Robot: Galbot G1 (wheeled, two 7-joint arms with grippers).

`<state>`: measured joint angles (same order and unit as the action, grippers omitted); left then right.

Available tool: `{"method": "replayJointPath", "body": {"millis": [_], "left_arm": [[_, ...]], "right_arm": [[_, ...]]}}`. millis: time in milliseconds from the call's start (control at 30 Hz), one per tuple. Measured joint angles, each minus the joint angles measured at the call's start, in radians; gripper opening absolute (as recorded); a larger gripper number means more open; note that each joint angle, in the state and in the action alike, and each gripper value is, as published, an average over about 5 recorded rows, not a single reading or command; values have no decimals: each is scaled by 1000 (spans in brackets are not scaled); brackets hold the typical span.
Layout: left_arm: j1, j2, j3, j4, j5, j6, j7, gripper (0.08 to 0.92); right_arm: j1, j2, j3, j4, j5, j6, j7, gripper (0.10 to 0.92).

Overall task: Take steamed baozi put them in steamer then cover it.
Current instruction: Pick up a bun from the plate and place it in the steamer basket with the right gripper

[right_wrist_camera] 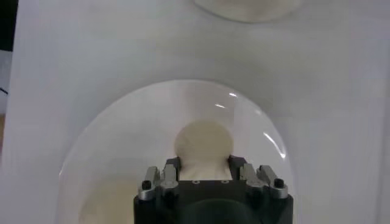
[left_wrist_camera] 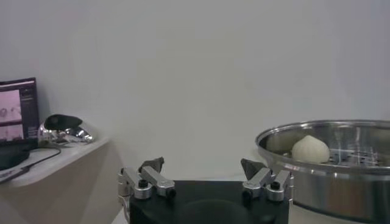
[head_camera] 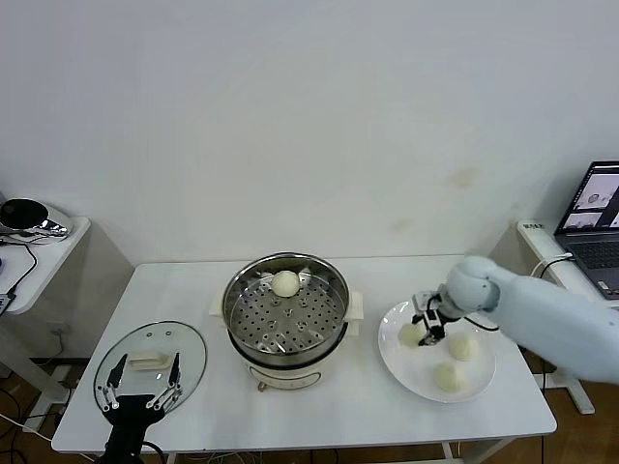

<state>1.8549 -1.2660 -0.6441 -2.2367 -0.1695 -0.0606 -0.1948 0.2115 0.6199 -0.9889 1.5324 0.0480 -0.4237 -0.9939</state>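
Three steamed baozi are sitting on the white plate (head_camera: 484, 382) at the robot's right, and one baozi in the steamer (head_camera: 285, 283) is already resting on the perforated floor near the far wall, so the job appears to be about a quarter loaded and the second pick seems to be the step in hand. The targeted baozi (head_camera: 414, 333) is lying at the plate's edge nearest the steamer (head_camera: 286, 309), and the right gripper (head_camera: 432, 327) is standing right over it; in the right wrist view that same bun (right_wrist_camera: 203, 143) is lying straight ahead of the claw, centred between the two fingers (right_wrist_camera: 170, 171), which are spread about as wide as the bun and look to be flanking it without squeezing yet. The next move probably calls for closing gently on the soft dough, lifting clear of the plate rim and carrying it over the steel wall. The cover (head_camera: 150, 362) is lying flat on the table (head_camera: 368, 416) at the robot's left, well apart from the steamer, and the left gripper (head_camera: 143, 396) is hovering wide open at its near edge, waiting.
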Motion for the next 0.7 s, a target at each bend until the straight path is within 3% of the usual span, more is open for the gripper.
{"method": "replayJointPath", "body": {"millis": [333, 700], "left_arm": [[-15, 14, 14, 6, -2, 1, 0, 823], [-26, 24, -1, 12, -13, 2, 0, 823]], "right_arm": [[339, 44, -168, 98, 246, -89, 41, 525], [469, 303, -242, 64, 507, -209, 157, 535]]}}
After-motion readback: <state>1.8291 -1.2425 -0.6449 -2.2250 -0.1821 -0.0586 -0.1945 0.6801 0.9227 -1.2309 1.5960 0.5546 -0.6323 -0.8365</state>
